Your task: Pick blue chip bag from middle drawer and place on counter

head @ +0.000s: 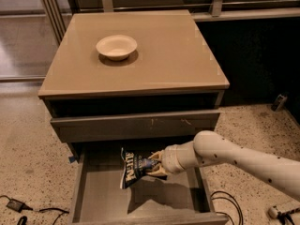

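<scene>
The blue chip bag [134, 166] is dark navy with white lettering. It hangs tilted above the grey floor of the open drawer [101, 196], casting a shadow on it. My gripper [157, 164] reaches in from the right and is shut on the bag's right edge. The white arm runs from the lower right. The tan counter [159, 55] tops the grey cabinet above the drawer.
A cream round bowl [116, 46] sits on the counter's back left. A closed grey drawer front [136, 125] with pale scratches is just above the open drawer. Cables lie on the speckled floor at lower left [18, 205] and lower right [227, 203].
</scene>
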Available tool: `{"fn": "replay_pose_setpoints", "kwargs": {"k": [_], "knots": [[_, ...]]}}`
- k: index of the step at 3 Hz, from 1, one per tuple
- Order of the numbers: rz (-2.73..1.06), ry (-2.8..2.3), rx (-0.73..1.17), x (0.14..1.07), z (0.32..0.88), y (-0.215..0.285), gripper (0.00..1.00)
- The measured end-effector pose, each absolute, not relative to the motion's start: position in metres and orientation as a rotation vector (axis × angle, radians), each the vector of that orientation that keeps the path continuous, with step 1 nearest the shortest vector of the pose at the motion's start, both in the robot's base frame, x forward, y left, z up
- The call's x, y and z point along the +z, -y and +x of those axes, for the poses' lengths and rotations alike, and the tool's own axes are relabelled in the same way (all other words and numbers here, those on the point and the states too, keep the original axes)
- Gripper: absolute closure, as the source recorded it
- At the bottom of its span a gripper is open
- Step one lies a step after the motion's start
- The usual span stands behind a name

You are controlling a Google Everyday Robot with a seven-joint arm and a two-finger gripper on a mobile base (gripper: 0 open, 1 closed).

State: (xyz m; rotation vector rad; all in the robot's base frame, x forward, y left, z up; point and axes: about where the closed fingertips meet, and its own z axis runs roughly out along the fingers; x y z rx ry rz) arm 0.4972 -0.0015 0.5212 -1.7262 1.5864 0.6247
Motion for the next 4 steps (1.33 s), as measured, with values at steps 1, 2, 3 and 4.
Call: {"fn": "replay_pose_setpoints", "kwargs": {"k": [1, 2, 3, 4], "knots": [[-1.725, -1.522, 0.601, 0.573, 0.489, 0.024, 1.00], [-1.746, -1.469, 0.551, 0.633, 0.479, 0.047, 1.00], [-1.746, -1.469, 0.551, 0.633, 0.479, 0.047, 1.00], [-1.779, -1.451, 0.511, 0.643, 0.473, 0.042, 1.00]]}}
